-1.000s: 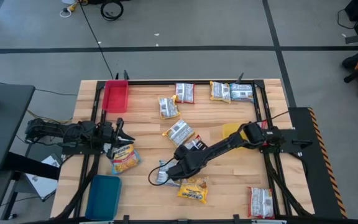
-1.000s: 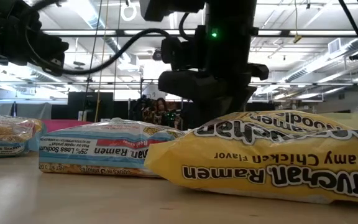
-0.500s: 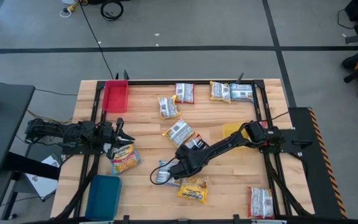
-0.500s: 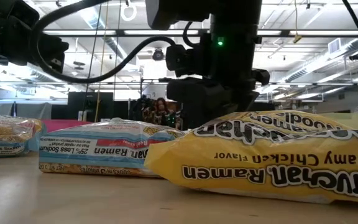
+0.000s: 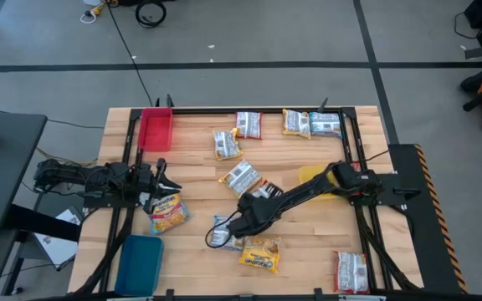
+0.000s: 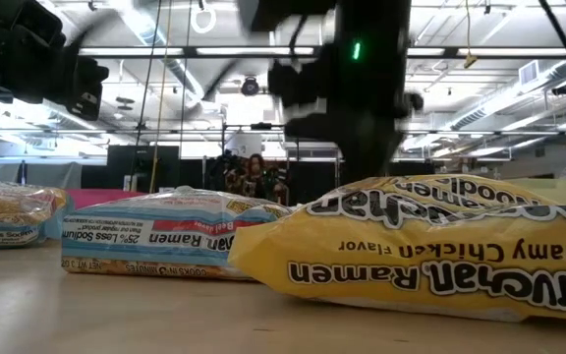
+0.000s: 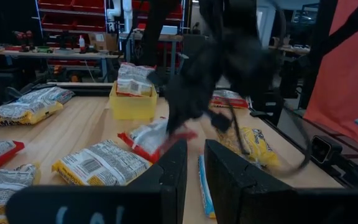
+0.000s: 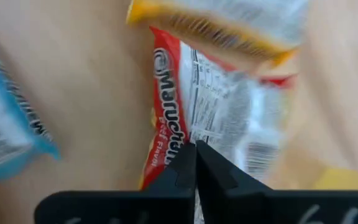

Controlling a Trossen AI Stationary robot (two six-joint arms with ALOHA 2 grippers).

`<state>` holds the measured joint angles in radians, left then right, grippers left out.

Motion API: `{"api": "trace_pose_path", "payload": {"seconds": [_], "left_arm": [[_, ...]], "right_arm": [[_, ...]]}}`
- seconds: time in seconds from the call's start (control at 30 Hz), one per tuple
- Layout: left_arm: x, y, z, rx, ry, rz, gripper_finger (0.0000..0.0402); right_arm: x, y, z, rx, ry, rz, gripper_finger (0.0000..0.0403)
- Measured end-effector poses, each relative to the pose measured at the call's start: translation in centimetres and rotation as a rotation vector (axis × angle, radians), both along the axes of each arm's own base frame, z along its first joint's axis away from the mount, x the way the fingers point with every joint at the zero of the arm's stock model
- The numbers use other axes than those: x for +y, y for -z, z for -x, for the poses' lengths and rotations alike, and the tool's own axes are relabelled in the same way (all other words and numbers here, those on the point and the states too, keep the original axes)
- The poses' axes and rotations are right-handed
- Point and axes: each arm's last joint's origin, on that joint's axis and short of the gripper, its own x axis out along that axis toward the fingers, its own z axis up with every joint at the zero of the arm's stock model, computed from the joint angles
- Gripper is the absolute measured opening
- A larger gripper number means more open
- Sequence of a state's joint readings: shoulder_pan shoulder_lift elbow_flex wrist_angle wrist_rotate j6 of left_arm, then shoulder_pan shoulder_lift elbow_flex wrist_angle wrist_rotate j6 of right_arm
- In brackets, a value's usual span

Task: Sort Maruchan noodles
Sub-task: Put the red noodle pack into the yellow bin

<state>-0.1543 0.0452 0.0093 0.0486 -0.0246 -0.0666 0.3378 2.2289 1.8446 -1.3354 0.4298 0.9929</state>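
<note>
The right gripper (image 5: 248, 219) is reached out over the middle of the table (image 5: 308, 251), its fingers (image 8: 194, 163) pressed fully together above a red-edged packet (image 8: 210, 118); whether a fold of that packet is pinched between them cannot be told, since the wrist picture is smeared. On the red edge of that packet "Maruchan" can be read, with a flavour line below that appears to say "Beef Flavor". Just beside it, toward the near edge, a blue-edged packet (image 6: 165, 233) is lying flat, printed "Ramen" and "25% Less Sodium", and a yellow packet (image 6: 430, 254) nearer still is marked "Ramen Noodles" and "Creamy Chicken Flavor". More noodle packets are scattered along the far edge and at the near right corner. A red tray (image 5: 156, 129) is seen at the far left corner, a blue tray (image 5: 139, 262) at the near left, and a yellow tray (image 5: 310, 176) right of centre under the right arm. The left gripper (image 5: 162, 177) is held at the left side of the table, its fingers (image 7: 173, 171) close together with a narrow gap and nothing between them, near a blue-edged packet (image 5: 168, 213).
</note>
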Motion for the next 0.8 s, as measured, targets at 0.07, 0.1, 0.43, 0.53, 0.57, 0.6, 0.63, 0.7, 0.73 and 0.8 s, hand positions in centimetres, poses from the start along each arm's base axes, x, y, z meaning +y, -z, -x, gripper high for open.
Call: {"api": "trace_pose_path", "payload": {"seconds": [0.07, 0.1, 0.43, 0.53, 0.57, 0.6, 0.63, 0.7, 0.73, 0.8], "left_arm": [[0.0, 0.0, 0.0, 0.0, 0.0, 0.0, 0.0062], [0.0, 0.0, 0.0, 0.0, 0.0, 0.0, 0.0062], [0.0, 0.0, 0.0, 0.0, 0.0, 0.0, 0.0062], [0.0, 0.0, 0.0, 0.0, 0.0, 0.0, 0.0062], [0.0, 0.0, 0.0, 0.0, 0.0, 0.0, 0.0062], [0.0, 0.0, 0.0, 0.0, 0.0, 0.0, 0.0062], [0.0, 0.0, 0.0, 0.0, 0.0, 0.0, 0.0062], [0.0, 0.0, 0.0, 0.0, 0.0, 0.0, 0.0062], [0.0, 0.0, 0.0, 0.0, 0.0, 0.0, 0.0062], [0.0, 0.0, 0.0, 0.0, 0.0, 0.0, 0.0062]], "right_arm": [[-0.4, -3.5, 1.0, -0.059, -0.021, 0.031, 0.0006], [-0.7, -5.2, 1.6, -0.089, -0.033, 0.05, 0.0007], [-1.6, -16.3, 10.0, -0.418, 0.039, 0.127, 0.0004], [-1.5, -16.7, 12.2, -0.446, 0.026, 0.117, 0.0004], [-1.4, -16.6, 12.8, -0.438, 0.006, 0.115, 0.0004], [-1.2, -16.3, 13.2, -0.425, -0.022, 0.11, 0.0004], [-1.0, -15.8, 13.5, -0.41, -0.063, 0.1, 0.0004], [-0.5, -14.5, 13.6, -0.372, -0.172, 0.072, 0.0004], [-0.1, -13.8, 13.5, -0.36, -0.238, 0.054, 0.0004], [0.7, -12.0, 12.9, -0.348, -0.394, 0.026, 0.0004]]}}
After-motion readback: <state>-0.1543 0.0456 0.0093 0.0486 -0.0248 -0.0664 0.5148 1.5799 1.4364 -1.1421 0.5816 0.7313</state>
